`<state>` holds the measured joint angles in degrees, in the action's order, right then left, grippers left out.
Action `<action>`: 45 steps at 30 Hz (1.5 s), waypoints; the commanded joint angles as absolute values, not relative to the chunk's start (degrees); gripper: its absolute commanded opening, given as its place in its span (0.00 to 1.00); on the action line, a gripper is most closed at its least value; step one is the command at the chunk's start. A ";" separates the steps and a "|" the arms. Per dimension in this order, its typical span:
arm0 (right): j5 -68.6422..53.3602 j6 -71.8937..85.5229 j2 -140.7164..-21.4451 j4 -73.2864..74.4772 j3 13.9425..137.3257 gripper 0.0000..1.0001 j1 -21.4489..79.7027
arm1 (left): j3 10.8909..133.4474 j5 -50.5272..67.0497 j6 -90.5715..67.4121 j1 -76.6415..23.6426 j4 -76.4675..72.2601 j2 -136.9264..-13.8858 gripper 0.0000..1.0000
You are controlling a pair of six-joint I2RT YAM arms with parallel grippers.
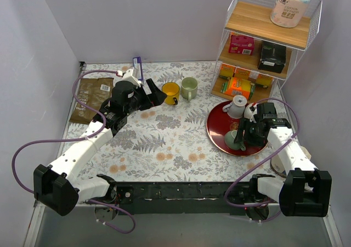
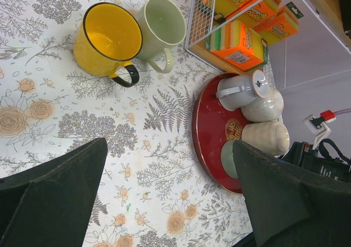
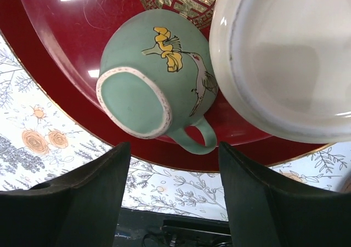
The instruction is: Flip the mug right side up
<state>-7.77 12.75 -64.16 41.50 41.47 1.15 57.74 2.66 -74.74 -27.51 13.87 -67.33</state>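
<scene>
A teal mug (image 3: 159, 77) painted with a crane sits upside down, base up, on a red tray (image 3: 55, 50) on the floral table (image 1: 164, 143). The right claw (image 3: 173, 148) hovers over it, wide open, gripping nothing. The left claw (image 2: 170, 145), also spread and empty, hangs near a yellow mug (image 2: 107, 39).

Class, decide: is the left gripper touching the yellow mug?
Apart. The left wrist view shows the left gripper open, with a stretch of floral tablecloth between it and the yellow mug.
</scene>
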 commanded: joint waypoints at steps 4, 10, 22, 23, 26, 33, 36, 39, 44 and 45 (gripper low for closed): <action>-7.82 10.37 -68.02 37.88 42.98 0.61 1.58 | 57.48 3.34 -73.74 -27.60 12.66 -67.32 0.98; -8.26 11.07 -69.43 36.74 42.98 0.48 2.72 | 57.30 2.99 -73.48 -27.60 12.74 -66.80 0.98; -3.87 11.51 -72.33 37.35 43.68 0.27 5.88 | 57.04 3.08 -73.65 -27.51 12.74 -66.97 0.98; -3.61 11.51 -72.60 37.35 43.77 0.24 6.06 | 57.04 3.08 -73.65 -27.51 12.74 -66.89 0.98; -2.99 11.78 -72.86 37.79 44.73 0.09 6.94 | 56.87 3.08 -73.65 -27.51 12.74 -66.80 0.98; -7.81 12.39 -72.25 37.27 48.24 0.01 8.17 | 57.13 3.08 -73.74 -27.51 12.66 -66.88 0.98; -13.26 14.14 -71.19 36.48 51.23 0.01 8.61 | 57.22 3.43 -74.18 -27.51 12.66 -66.97 0.98; -20.20 17.22 -69.70 34.20 55.01 0.01 8.96 | 57.22 4.92 -75.05 -27.51 12.57 -67.06 0.98; -30.82 25.82 -67.42 24.74 59.94 0.01 9.32 | 56.43 12.80 -76.73 -27.60 9.33 -67.41 0.98; -32.24 27.49 -66.98 22.35 60.64 0.01 9.40 | 55.90 14.92 -76.82 -27.51 8.10 -67.33 0.98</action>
